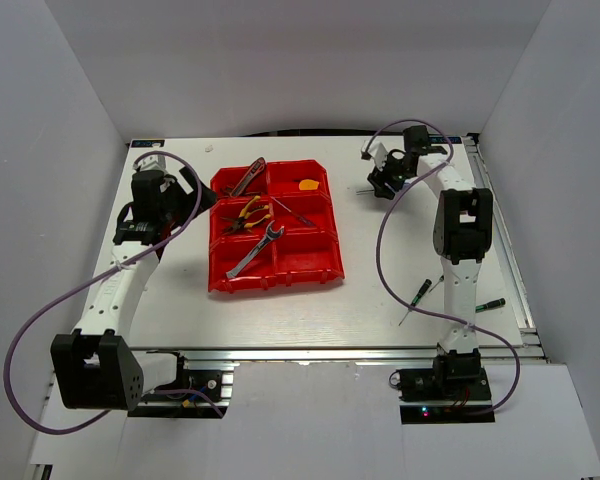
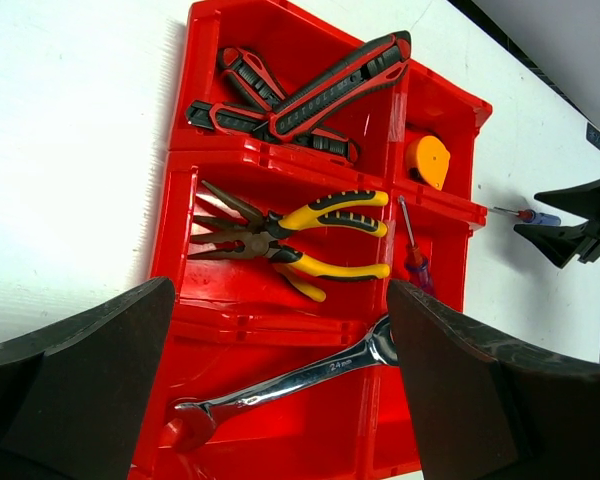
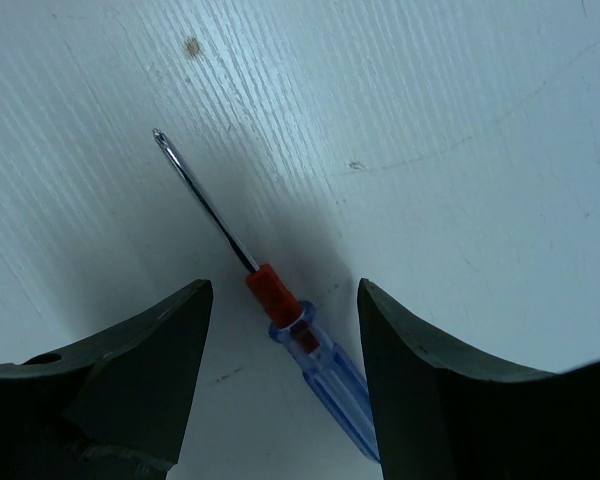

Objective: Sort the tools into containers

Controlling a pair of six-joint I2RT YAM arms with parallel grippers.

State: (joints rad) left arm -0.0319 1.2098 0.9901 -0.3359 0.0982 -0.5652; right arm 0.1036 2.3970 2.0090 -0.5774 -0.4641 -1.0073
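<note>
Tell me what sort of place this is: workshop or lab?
Most likely a lab test cell: a white table boxed in by plain white panels, a left arm and right arm bolted at its near edge, and a red bin block holding pliers and a wrench.

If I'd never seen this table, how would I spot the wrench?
On the white table, find the block of red bins. In its near-left compartment the silver wrench lies slanted; it alone is bare metal, with no coloured handle.
</note>
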